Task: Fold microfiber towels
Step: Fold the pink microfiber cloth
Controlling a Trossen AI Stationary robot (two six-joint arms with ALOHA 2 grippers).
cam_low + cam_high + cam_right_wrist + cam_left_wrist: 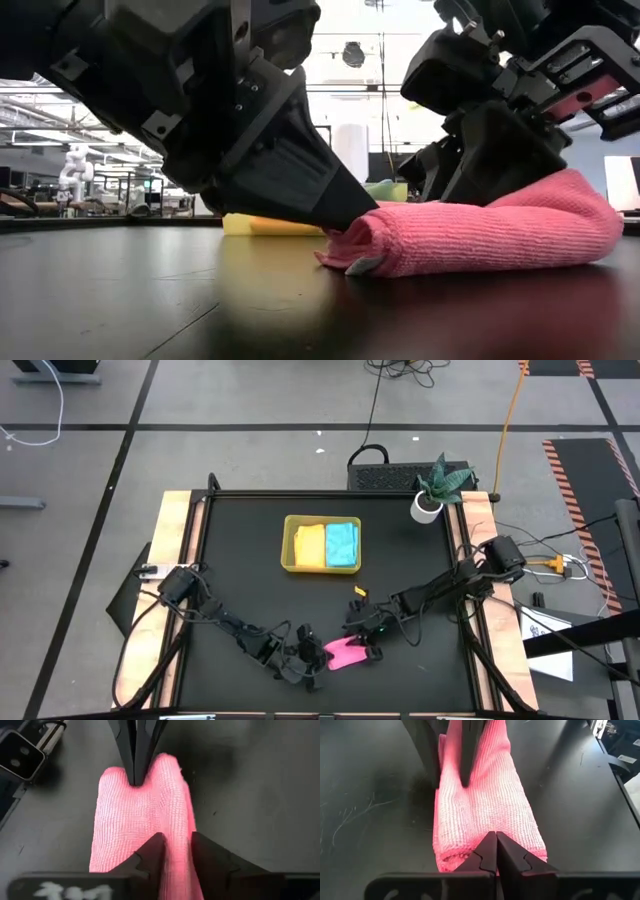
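The pink towel (345, 653) lies folded into a thick strip on the black table near its front edge. My left gripper (316, 651) is shut at the strip's left end (350, 245). My right gripper (370, 643) is shut on the strip's right end. In the left wrist view my left gripper (496, 851) sits at one end and the right fingers stand at the other. The yellow towel (310, 545) and the sky blue towel (343, 545) lie folded side by side in the tray (290, 546). The orange towel is out of view. My left gripper pinches the folded left end (485, 827) of the pink towel between its shut fingertips. The fingers come slanting down from the table's left and lie along the strip. The end dents in at the fingertips (135, 780) and rests on the table. My right gripper pinches a raised ridge of several layers (175, 832) at the strip's right end between its two fingers (152, 851). The fingers come slanting down from the right, along the strip. The towel lies on the table, humped up at this end (560, 205).
The yellow-green tray stands at the table's middle, toward the far side. A potted plant (437, 488) in a white pot stands at the far right corner. A small yellow and black part sits on the right gripper. Bare table lies left and right of the towel.
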